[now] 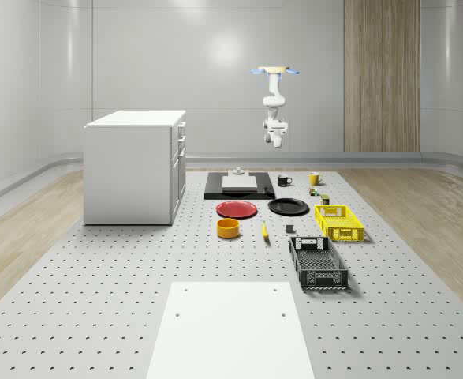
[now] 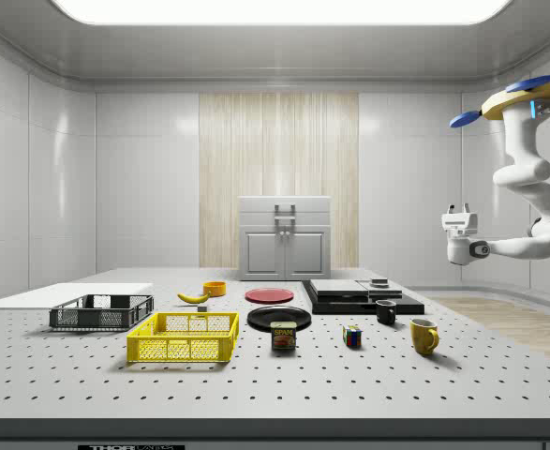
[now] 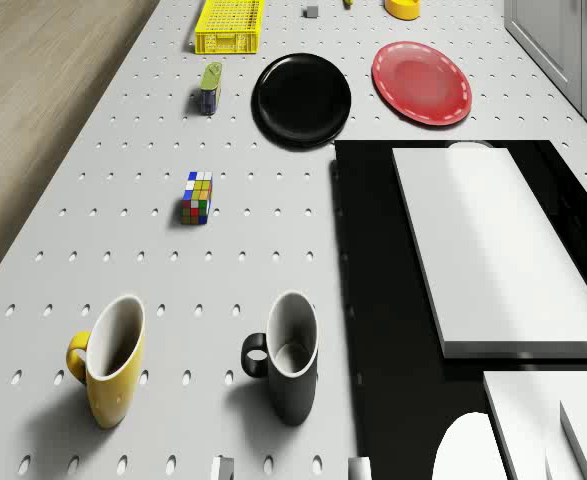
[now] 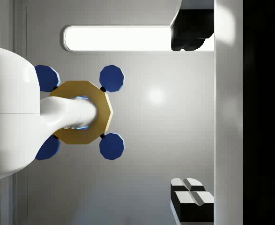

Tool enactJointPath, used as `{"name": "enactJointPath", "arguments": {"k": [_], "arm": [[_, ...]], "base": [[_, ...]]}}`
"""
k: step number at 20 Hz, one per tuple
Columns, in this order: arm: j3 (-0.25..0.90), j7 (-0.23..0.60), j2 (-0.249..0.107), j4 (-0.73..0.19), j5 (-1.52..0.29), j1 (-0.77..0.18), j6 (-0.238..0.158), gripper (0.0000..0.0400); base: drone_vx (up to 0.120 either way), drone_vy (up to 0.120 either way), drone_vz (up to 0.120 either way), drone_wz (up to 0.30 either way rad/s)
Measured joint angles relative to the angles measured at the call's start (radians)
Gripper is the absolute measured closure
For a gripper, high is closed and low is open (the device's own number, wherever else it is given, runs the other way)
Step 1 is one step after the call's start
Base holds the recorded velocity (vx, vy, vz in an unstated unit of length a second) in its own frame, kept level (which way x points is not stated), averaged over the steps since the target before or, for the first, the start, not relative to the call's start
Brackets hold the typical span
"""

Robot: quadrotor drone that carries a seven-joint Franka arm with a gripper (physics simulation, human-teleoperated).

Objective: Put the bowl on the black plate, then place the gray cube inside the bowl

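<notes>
Drone (image 1: 276, 72) hovers high beyond the table's far end; I see the gripper (image 1: 276, 142) hanging in air, fingers apart, empty. Bowl (image 1: 229, 228) sits beside the red plate (image 1: 237, 209); black plate (image 1: 288, 207) bare; gray cube (image 1: 289, 230) near the yellow basket (image 1: 339, 222).

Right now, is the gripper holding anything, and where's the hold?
Nothing is held. The gripper hangs in the air beyond the table's far end, well above it. The bowl sits untouched on the table.
</notes>
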State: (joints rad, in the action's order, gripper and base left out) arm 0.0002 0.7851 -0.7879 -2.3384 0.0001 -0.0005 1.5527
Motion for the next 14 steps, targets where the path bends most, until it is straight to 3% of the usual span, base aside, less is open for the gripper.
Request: {"name": "enactJointPath", "arguments": {"k": [3,9,14], "arm": [[0.001,-0.001,0.007,0.063,0.001,-0.002,-0.053,0.0],[0.002,-0.002,0.047,0.189,0.001,-0.004,-0.135,0.0],[0.003,-0.002,0.073,0.258,0.002,-0.005,-0.174,0.0]], "base": [[0.027,-0.04,0.0,0.0],[0.12,-0.12,0.0,0.0],[0.12,-0.12,0.0,0.0]]}}
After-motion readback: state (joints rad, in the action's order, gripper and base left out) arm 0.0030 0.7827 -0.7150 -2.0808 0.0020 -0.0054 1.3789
